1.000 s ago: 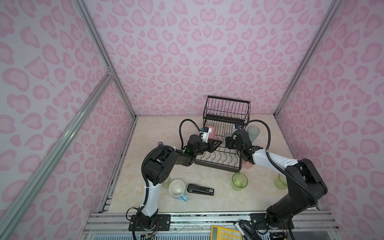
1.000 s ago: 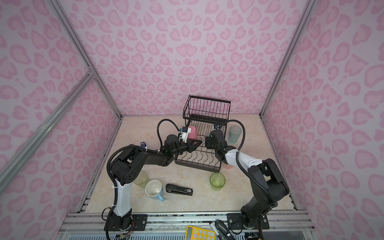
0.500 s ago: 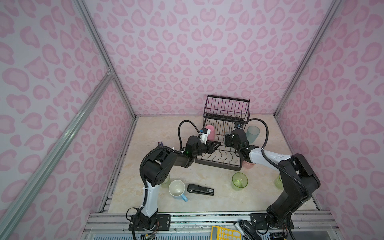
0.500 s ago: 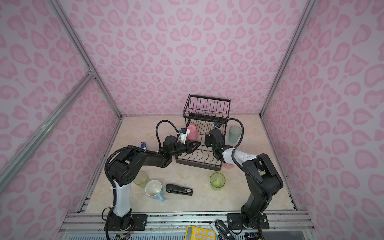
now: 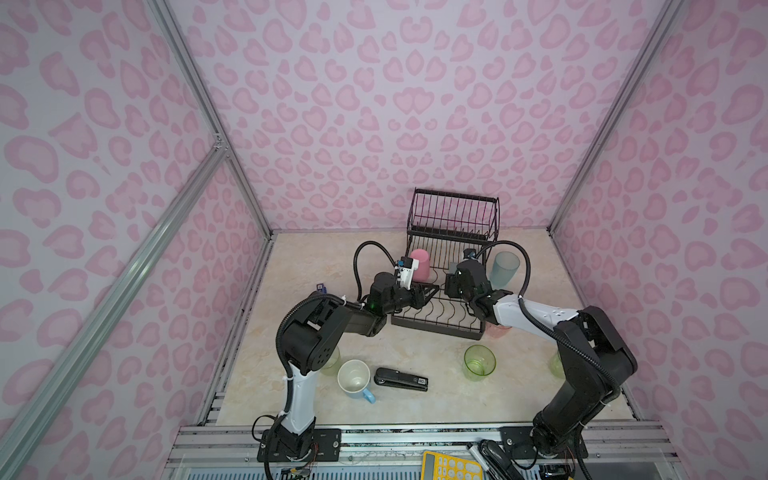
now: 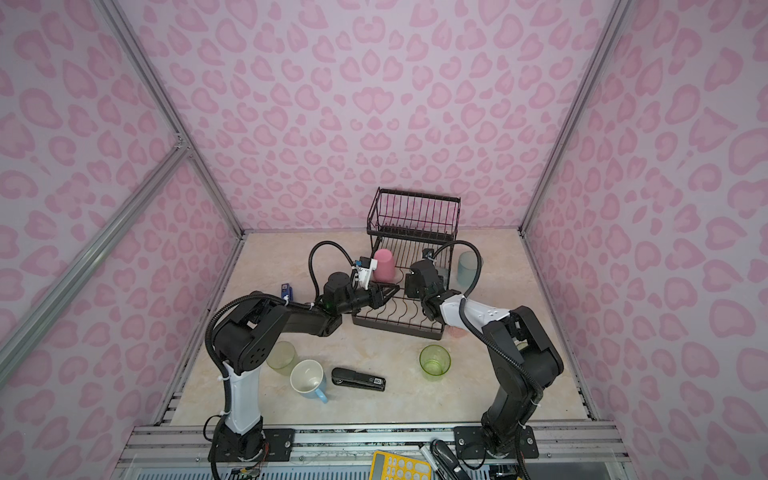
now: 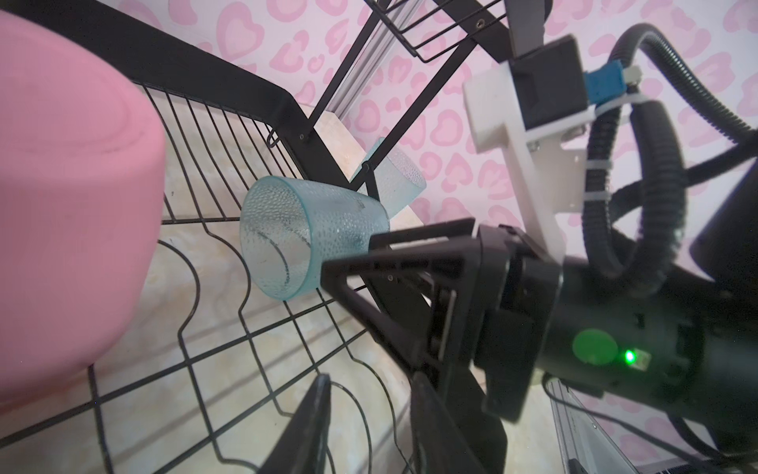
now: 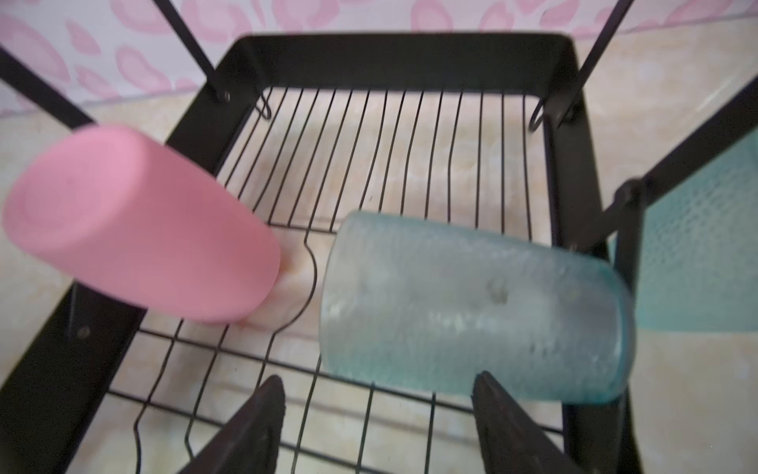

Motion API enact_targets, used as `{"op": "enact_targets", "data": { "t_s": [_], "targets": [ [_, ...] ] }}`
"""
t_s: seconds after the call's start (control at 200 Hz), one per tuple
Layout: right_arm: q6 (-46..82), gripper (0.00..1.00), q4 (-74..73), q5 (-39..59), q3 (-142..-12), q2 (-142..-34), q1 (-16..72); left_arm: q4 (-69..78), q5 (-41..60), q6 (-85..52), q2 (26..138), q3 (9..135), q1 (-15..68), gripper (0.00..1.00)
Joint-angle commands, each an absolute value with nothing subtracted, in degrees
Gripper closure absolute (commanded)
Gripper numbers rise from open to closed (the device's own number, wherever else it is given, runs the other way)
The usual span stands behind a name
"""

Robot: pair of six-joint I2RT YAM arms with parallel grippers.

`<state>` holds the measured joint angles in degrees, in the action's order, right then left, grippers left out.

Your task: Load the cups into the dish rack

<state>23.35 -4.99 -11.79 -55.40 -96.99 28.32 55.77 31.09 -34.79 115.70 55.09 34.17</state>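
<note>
The right gripper is seen spread, with a frosted blue-grey cup laid sideways in the dish rack just ahead. The left gripper is partly spread, empty.

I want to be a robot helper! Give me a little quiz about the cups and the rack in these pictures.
1. True or false: the pink cup sits bottom-up in the dish rack.
2. How many cups are in the rack right now? A) two B) five C) none
3. Fill the gap: on the table, between the mug and the clear green cup, lies a black ___.

Key
1. True.
2. A: the pink cup and the frosted blue cup.
3. stapler.
</note>
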Motion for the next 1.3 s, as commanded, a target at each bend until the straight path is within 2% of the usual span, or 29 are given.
{"op": "enact_targets", "data": {
  "t_s": [0.0, 0.255, 0.425, 0.445, 0.515, 0.68, 0.755, 0.9, 1.295],
  "targets": [
    [25.1, 0.28, 2.6, -11.5, -54.0, -94.8, 29.9, 57.0, 31.0, -34.3, 114.8, 54.5, 34.1, 0.65],
    [24.9, 0.27, 5.9, -14.2, -51.2, -85.2, 33.3, 57.4, 31.1, -34.4, 114.4, 53.6, 33.9, 0.65],
    [19.4, 0.26, 0.9, -18.8, -51.1, -85.3, 33.1, 57.7, 30.2, -34.6, 114.1, 53.0, 33.9, 0.65],
    [18.7, 0.26, 0.4, -19.2, -51.3, -85.8, 33.0, 57.7, 30.1, -34.6, 114.0, 52.9, 33.9, 0.60],
    [16.7, 0.25, -0.8, -21.2, -52.6, -88.1, 32.7, 57.8, 29.8, -34.6, 113.5, 52.3, 33.9, 0.57],
    [14.8, 0.25, -3.7, -25.2, -55.5, -92.9, 32.4, 57.2, 28.4, -34.0, 111.1, 50.5, 33.8, 0.41],
    [14.5, 0.25, -7.7, -26.3, -54.9, -93.7, 32.4, 56.0, 27.3, -33.0, 109.8, 49.9, 33.8, 0.38],
    [13.5, 0.24, -14.8, -28.7, -54.1, -95.2, 32.5, 52.3, 24.9, -32.0, 108.8, 49.7, 33.8, 0.37],
    [17.1, 0.24, -17.0, -30.2, -58.2, -102.1, 30.8, 46.0, 19.7, -30.1, 108.7, 48.9, 33.1, 0.38]
  ]
}}
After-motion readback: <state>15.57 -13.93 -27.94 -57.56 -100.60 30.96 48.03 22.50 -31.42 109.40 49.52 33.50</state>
